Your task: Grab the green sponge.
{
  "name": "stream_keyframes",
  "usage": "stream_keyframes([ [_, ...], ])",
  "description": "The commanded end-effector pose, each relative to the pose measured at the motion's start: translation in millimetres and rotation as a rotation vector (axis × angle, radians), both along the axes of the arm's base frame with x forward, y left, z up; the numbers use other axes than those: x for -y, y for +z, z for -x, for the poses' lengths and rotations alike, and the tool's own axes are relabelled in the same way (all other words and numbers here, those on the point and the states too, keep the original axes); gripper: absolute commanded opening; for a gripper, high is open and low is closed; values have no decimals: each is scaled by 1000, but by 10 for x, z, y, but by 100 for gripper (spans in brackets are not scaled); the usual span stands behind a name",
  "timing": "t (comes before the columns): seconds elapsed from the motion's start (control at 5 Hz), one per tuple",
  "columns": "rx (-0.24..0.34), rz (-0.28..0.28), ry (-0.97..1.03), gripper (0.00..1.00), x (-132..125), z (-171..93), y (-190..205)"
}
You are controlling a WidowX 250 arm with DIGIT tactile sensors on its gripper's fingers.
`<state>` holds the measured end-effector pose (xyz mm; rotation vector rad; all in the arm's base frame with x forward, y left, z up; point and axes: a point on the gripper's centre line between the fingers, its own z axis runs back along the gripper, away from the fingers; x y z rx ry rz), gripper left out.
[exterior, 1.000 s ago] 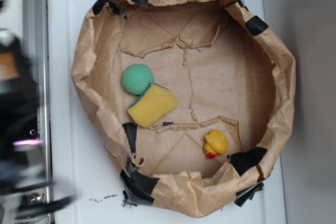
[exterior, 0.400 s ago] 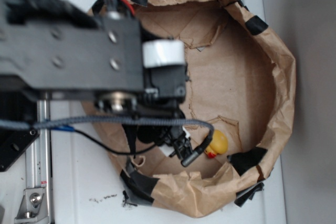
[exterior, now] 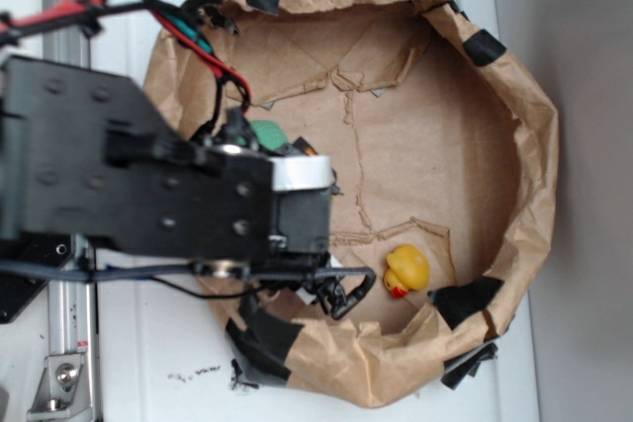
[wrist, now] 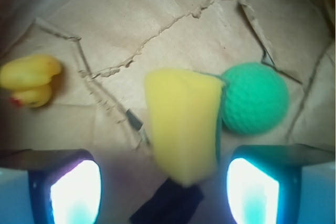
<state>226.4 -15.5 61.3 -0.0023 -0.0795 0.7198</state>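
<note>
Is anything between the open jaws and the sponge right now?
Nothing visible blocks it. In the wrist view the sponge lies between the open fingers of the gripper. The green ball touches its side near the right finger and may get nudged. The rubber duck sits well clear.

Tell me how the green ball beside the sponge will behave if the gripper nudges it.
The green ball looks round and dimpled, so it would probably roll off across the paper. It touches the sponge, so squeezing that may bump it. Creases in the paper might stop it.
</note>
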Motion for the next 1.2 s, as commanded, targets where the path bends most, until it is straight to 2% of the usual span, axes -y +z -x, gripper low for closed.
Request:
stream_keyframes([
  [0.0, -7, -62, -97, 100, -277, -267, -201],
  [0.2, -15, -117, -161, 56, -259, -407, -244],
  [0.4, -14, -156, -219, 0, -265, -507, -103],
  [0.6, 11, -220, -306, 0, -277, -589, 178],
  [0.8, -9, -222, -425, 0, -248, -542, 489],
  [1.0, -45, -170, -596, 0, -226, -453, 786],
])
